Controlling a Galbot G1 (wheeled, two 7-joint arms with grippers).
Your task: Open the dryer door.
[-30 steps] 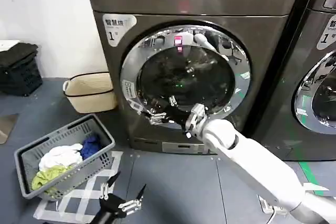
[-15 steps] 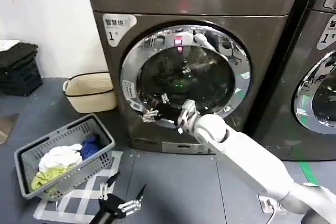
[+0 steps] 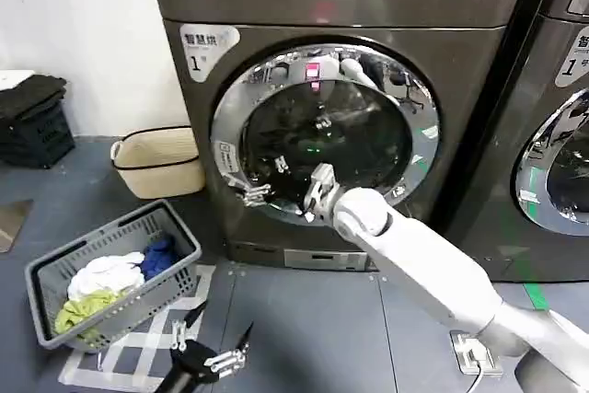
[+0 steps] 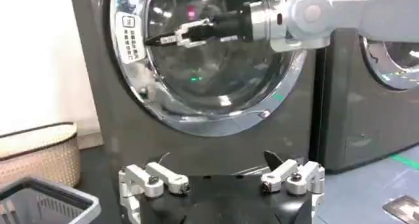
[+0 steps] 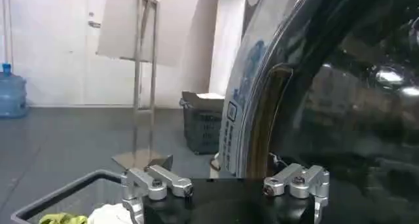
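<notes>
Your right claw (image 3: 260,192) sits open at the lower-left chrome rim of the dryer door (image 3: 324,131), centre frame. Left wrist view shows its fingers (image 4: 171,37) spread against the glass. Left claw (image 3: 210,349) open, bottom of frame.

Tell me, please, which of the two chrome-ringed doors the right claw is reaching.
The dryer door with the pink reflection, on machine 1; the right claw is at its lower-left rim.
</notes>
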